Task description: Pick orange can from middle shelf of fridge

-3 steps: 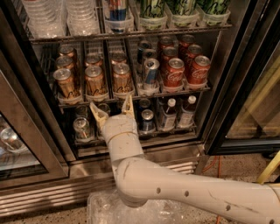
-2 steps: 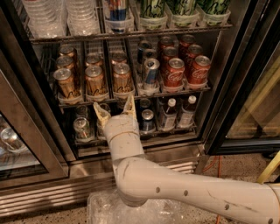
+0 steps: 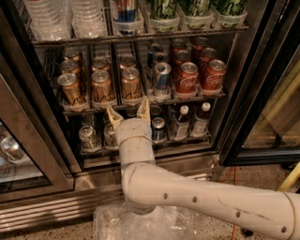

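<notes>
The fridge [image 3: 253,93] stands open in front of me. Its middle shelf [image 3: 140,101] holds several orange cans in the three left lanes, front ones at left [image 3: 70,88], middle [image 3: 101,86] and right [image 3: 131,83]. A blue-and-silver can [image 3: 161,78] and red Coca-Cola cans [image 3: 187,77] fill the right lanes. My gripper [image 3: 128,108] is open, its cream fingertips [image 3: 112,114] pointing up just below the shelf's front edge, under the middle and right orange cans. It holds nothing.
The top shelf carries clear cups [image 3: 70,18] and green cans [image 3: 197,9]. The bottom shelf holds small dark cans [image 3: 88,136] and bottles [image 3: 180,123]. A glass door [image 3: 18,140] stands at left, a black door frame [image 3: 262,84] at right. Clear plastic [image 3: 140,225] lies on the floor.
The gripper has shifted slightly right, just below the middle shelf's front edge; the cans have not moved.
</notes>
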Controlling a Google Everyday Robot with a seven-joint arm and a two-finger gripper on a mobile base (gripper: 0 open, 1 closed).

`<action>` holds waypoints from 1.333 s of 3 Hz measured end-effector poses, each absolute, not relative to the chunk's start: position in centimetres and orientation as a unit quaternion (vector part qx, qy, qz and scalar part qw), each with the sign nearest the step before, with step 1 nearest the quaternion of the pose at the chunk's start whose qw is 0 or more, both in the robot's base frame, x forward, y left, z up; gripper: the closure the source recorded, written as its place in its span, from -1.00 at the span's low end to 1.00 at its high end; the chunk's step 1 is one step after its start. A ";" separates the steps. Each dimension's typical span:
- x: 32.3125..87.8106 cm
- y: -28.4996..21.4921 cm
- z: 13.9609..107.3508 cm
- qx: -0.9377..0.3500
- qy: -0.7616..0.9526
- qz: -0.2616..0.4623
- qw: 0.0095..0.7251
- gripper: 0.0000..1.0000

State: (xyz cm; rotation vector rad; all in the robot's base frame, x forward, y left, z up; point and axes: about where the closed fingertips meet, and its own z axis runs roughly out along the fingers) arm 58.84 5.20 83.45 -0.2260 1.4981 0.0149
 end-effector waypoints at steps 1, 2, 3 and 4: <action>59.3 4.8 83.8 -0.100 0.675 -0.009 0.731 -0.42; 60.1 4.4 84.0 -0.098 0.671 -0.020 0.735 -0.42; 61.0 4.0 84.2 -0.094 0.668 -0.028 0.738 -0.42; 62.3 3.7 84.1 -0.089 0.667 -0.031 0.739 -0.42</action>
